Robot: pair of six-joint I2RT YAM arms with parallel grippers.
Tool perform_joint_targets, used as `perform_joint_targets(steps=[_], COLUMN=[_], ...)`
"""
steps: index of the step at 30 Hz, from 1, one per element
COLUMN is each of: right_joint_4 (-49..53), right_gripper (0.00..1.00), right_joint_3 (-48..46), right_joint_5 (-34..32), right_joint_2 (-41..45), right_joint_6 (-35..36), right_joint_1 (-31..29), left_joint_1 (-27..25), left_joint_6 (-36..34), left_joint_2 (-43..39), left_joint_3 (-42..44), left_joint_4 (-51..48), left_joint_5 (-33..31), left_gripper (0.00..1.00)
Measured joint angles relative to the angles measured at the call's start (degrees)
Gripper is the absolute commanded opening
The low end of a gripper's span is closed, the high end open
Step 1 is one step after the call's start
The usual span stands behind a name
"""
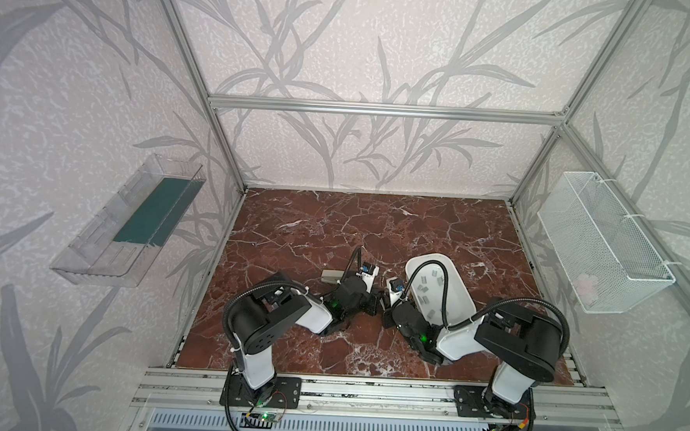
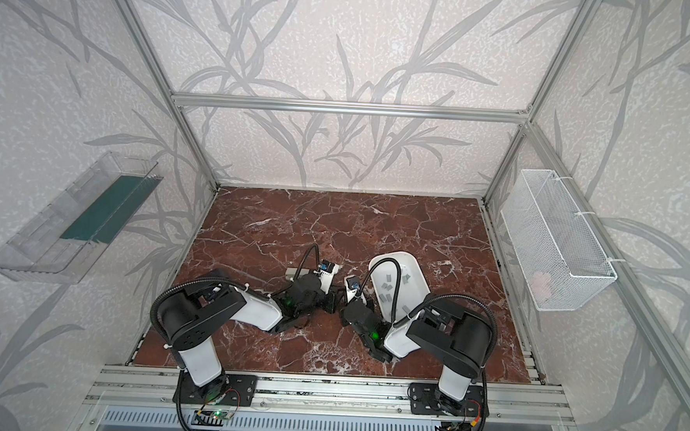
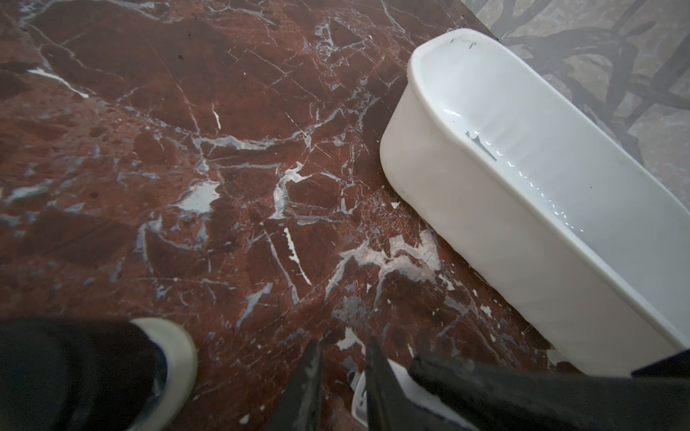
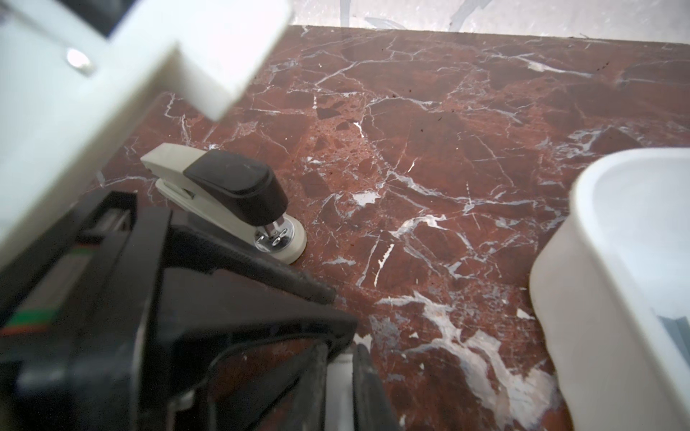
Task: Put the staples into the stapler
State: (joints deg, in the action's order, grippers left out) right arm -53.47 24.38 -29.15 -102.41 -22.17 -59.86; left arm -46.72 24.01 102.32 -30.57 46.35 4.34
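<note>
The beige stapler [image 1: 329, 276] [image 4: 224, 197] with a black top lies closed on the marble, behind my left wrist. Several grey staples [image 1: 422, 288] [image 2: 388, 287] lie loose in the white tray [image 1: 458, 295] [image 3: 429, 179]. Both grippers meet low over the marble between the stapler and the tray. My left gripper [image 3: 344, 341] is shut, with marble and the edge of something pale showing between its fingers. My right gripper [image 4: 342, 349] is shut on a pale narrow strip [image 4: 339, 388] that looks like staples. The same strip [image 3: 360, 392] shows beside my left finger.
A clear plastic bin [image 1: 132, 221] holding a green sheet hangs on the left wall. On the right wall hangs a white wire basket [image 1: 601, 246]. Aluminium frame posts stand at the table's corners. Open marble [image 1: 335, 224] stretches behind the arms.
</note>
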Motion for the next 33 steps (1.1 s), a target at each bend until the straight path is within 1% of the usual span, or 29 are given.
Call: perform_joint_targets(steps=[7, 11, 12, 15, 19, 22, 27, 28, 29, 30, 31, 32, 33], right_joint_4=[-11.7, -10.8, -9.2, -2.1, 11.8, 21.3, 29.9, 31.1, 32.2, 33.4, 35.1, 36.7, 39.0], right_gripper=[0.17, 0.19, 0.2, 0.28, 0.35, 0.38, 0.43, 0.46, 0.53, 0.62, 0.74, 0.84, 0.94], right_joint_3=[-2.3, -1.9, -1.7, -1.0, 0.3, 3.2, 6.8, 7.3, 7.6, 8.0, 8.5, 9.0, 9.9], right_joint_5=[-0.9, -0.8, -0.6, 0.2, 0.9, 0.9, 0.4, 0.1, -0.4, -1.0, -1.9, -2.8, -4.5], right_joint_2=[-4.1, -3.2, -2.4, 1.3, 8.4, 13.0, 20.0, 21.8, 23.3, 25.5, 27.8, 30.0, 32.2], right_joint_6=[-0.4, -0.3, -0.3, -0.2, 0.9, 2.3, 4.6, 4.9, 5.2, 5.6, 5.7, 5.7, 5.3], right_joint_1=[-0.1, 0.0, 0.0, -0.1, -0.4, -0.5, -0.1, 0.0, 0.2, 0.3, 0.8, 1.5, 2.7], left_joint_1=[0.0, 0.0, 0.0, 0.0, -0.6, -0.7, 0.1, 0.1, 0.2, 0.3, 0.4, 0.5, 0.6], left_joint_6=[0.0, -0.2, -0.4, -1.1, -2.2, -3.1, -4.2, -4.4, -4.5, -4.8, -5.1, -5.0, -5.2], left_joint_2=[0.0, -0.3, -0.6, -1.7, -4.6, -7.2, -12.0, -13.4, -14.8, -16.7, -19.1, -20.9, -23.2], left_joint_3=[0.3, 0.3, 0.2, -0.1, -0.7, -2.3, -5.8, -6.2, -6.4, -6.5, -6.6, -6.6, -6.6], left_joint_4=[0.6, -0.1, -0.6, -2.9, -6.8, -9.7, -14.7, -16.0, -17.3, -19.0, -20.9, -22.4, -24.0], left_joint_5=[-0.3, -0.3, -0.3, -0.1, 0.0, -0.5, -2.2, -2.7, -3.3, -4.0, -5.4, -6.7, -8.7], left_gripper=[0.24, 0.24, 0.24, 0.25, 0.26, 0.27, 0.27, 0.29, 0.31, 0.35, 0.4, 0.48, 0.62])
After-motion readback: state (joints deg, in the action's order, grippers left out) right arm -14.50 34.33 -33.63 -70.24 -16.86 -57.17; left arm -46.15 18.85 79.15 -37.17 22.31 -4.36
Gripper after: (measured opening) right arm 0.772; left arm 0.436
